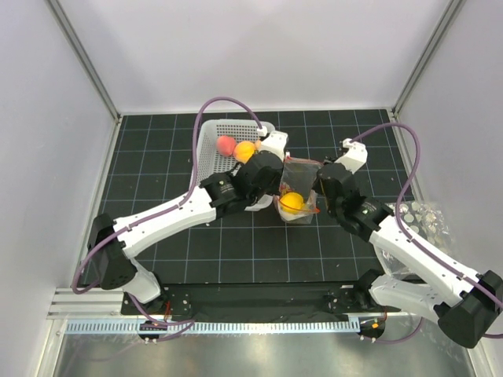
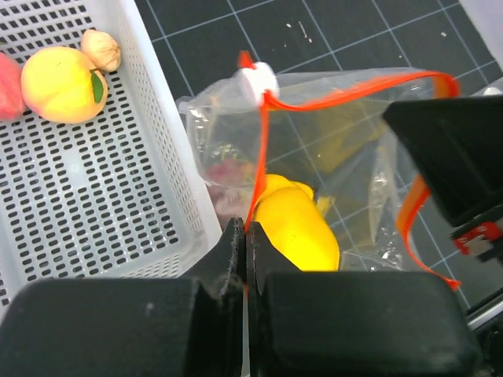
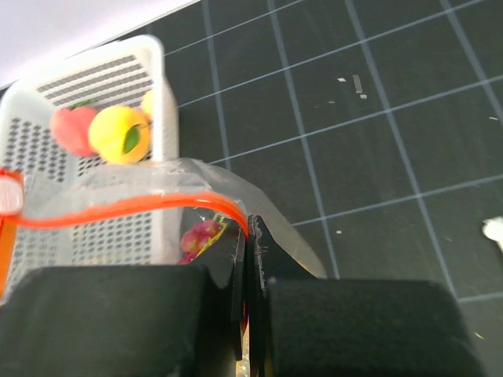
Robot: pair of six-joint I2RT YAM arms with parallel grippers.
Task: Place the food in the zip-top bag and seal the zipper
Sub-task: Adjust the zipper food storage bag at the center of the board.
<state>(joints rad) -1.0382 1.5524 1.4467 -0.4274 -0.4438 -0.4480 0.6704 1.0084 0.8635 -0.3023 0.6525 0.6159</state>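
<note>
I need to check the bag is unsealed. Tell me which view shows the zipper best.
Left wrist view: the zipper runs from the white end piece around the open mouth, both sides apart. Right wrist shows one stretch; the top view barely shows it between the arms.

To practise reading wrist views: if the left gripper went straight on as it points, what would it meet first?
Probably more of the bag, whose zipper the left gripper pinches; the basket lies left of that line. Depth is unclear.
</note>
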